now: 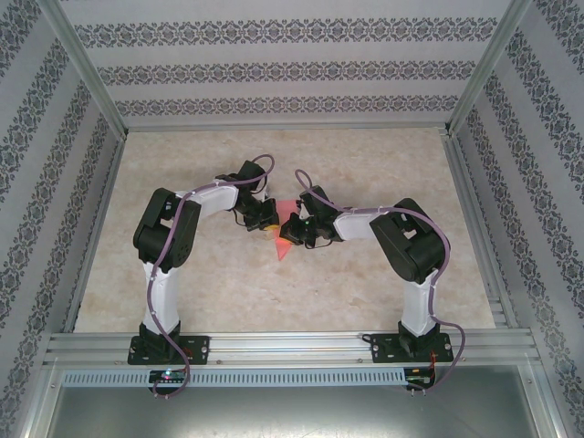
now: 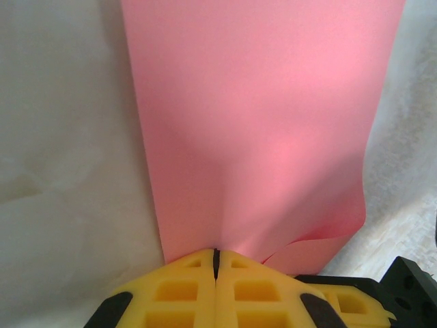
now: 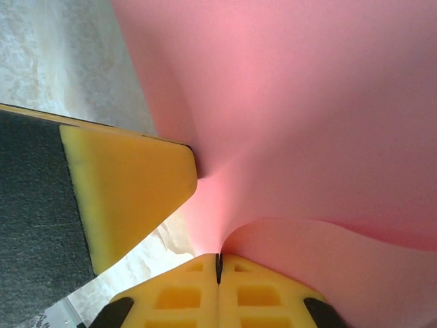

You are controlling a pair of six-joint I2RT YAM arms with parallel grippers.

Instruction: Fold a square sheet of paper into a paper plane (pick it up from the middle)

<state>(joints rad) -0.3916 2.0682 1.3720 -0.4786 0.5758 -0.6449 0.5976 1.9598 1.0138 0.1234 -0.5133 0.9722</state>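
Pinching the thin pink-red square sheet of paper [image 2: 259, 123] from both sides at the middle of the pale marbled tabletop [image 1: 365, 173], wrists nose to nose over it. On the left gripper [image 2: 215, 255], yellow fingertips pressed flat together with the sheet caught in the seam, paper spreading smooth and broad away from the pinch. On the right gripper [image 3: 218, 260], the same tight clamp on the paper, just beside the left one's yellow wedge-shaped finger [image 3: 130, 184], with a soft curl of sheet bulging to the right of the pinch. Faint crease visible, pointed dart shape already forming; judged as the opening of the first fold, with the sheet held near its centre. Contact between the sheet's far edge and the table: impossible to tell. For doing this step well: keep both pinches firm and level, ease apart gently to tauten the short span between them without tearing, and match heights to hang the sheet true rather than skewed. Flatten the curl near the right pinch before laying anything down, or risk a crooked centre line. Bring edge to edge squarely, check the corners for alignment, then press along the fold from the middle outward. Avoid twisting either wrist: buckling and crumpling likely with paper this thin.
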